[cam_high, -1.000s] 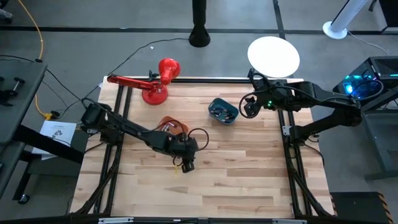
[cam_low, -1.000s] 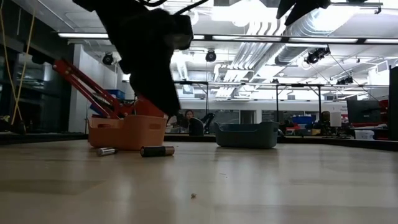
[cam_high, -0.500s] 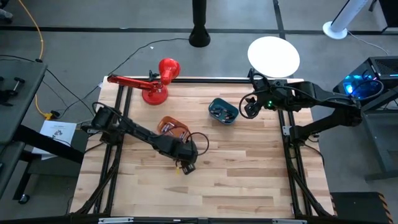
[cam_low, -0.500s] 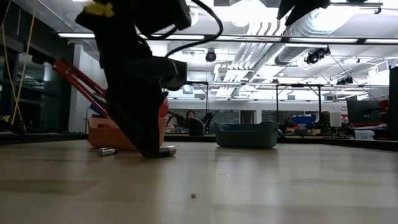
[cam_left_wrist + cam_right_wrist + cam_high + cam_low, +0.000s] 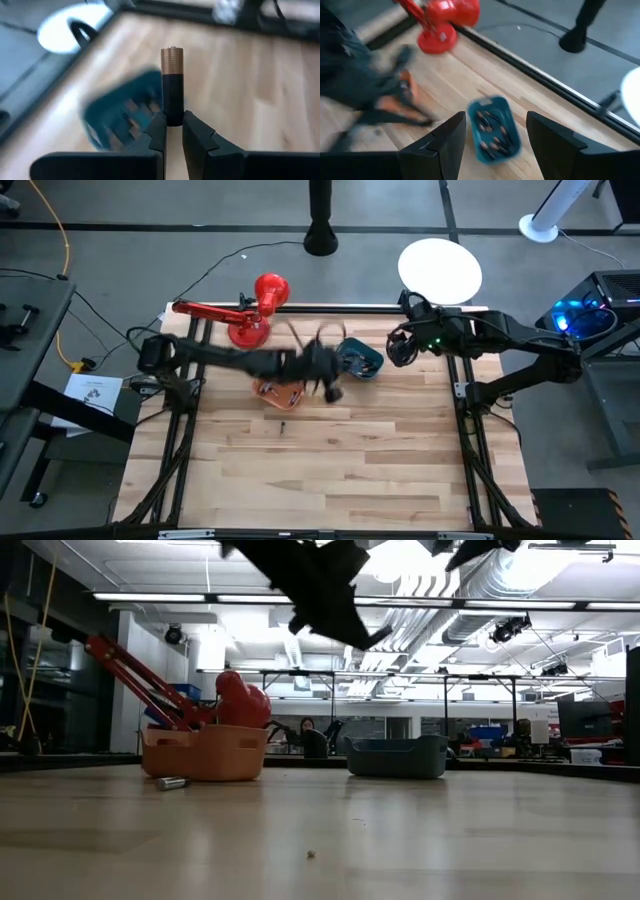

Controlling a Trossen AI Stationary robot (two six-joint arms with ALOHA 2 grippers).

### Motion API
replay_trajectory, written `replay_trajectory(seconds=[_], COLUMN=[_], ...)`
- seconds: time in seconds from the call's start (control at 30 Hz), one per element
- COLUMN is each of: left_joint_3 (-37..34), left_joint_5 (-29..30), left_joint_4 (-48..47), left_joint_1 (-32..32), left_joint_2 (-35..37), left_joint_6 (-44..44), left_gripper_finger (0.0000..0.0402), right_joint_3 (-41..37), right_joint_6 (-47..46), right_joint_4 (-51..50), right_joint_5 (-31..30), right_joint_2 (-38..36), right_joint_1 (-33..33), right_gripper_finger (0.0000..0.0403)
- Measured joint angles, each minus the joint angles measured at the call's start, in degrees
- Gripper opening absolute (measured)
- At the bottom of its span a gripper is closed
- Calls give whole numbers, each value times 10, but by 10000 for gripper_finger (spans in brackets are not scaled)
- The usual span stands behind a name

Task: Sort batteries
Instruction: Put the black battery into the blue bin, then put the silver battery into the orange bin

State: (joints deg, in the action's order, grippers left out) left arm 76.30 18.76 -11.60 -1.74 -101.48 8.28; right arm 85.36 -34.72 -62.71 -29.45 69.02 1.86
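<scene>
My left gripper (image 5: 173, 123) is shut on a black battery with a copper end (image 5: 172, 75). In the high view it hangs blurred (image 5: 330, 388) between the orange bin (image 5: 276, 391) and the teal bin (image 5: 360, 359). The teal bin (image 5: 493, 131) holds several batteries. One silvery battery (image 5: 172, 782) lies on its side on the table, near the orange bin (image 5: 205, 752); in the high view it shows as a small speck (image 5: 283, 426). My right gripper (image 5: 496, 118) waits open, high above the teal bin's right side (image 5: 398, 352). My left gripper pinches the battery's black end (image 5: 173, 113) between its two fingertips. The battery sticks out past the fingertips in line with them, its copper end (image 5: 172, 57) farthest from the gripper. It is lifted clear of the table.
A red desk lamp (image 5: 250, 315) stands at the table's far left corner, its arm reaching left. A white round disc (image 5: 440, 270) sits beyond the far edge. Bare wood fills the table's near half (image 5: 330, 480).
My left gripper has come down on the dark battery lying near the orange bin and shut on it. It has then risen fast with the battery and swung toward the table's far right, toward the teal bin. The silvery battery has stayed where it was.
</scene>
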Motion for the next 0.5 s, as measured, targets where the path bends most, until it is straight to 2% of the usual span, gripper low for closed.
replay_trajectory(seconds=[0.13,0.27,0.37,0.5], left_joint_3=[41,87,114,120], left_joint_5=[-69,-160,-208,-206], left_joint_4=[14,11,4,-14], left_joint_1=[-93,-135,-141,-132], left_joint_2=[-50,-106,-133,-148], left_joint_6=[-43,-58,-65,-82], left_gripper_finger=[23,26,64,134], right_joint_3=[0,0,0,0], right_joint_6=[-10,-16,-28,-35], right_joint_4=[59,98,108,108], right_joint_5=[0,-1,-6,-16], right_joint_2=[0,0,0,0], right_joint_1=[0,0,0,0], right_gripper_finger=[204,204,204,204])
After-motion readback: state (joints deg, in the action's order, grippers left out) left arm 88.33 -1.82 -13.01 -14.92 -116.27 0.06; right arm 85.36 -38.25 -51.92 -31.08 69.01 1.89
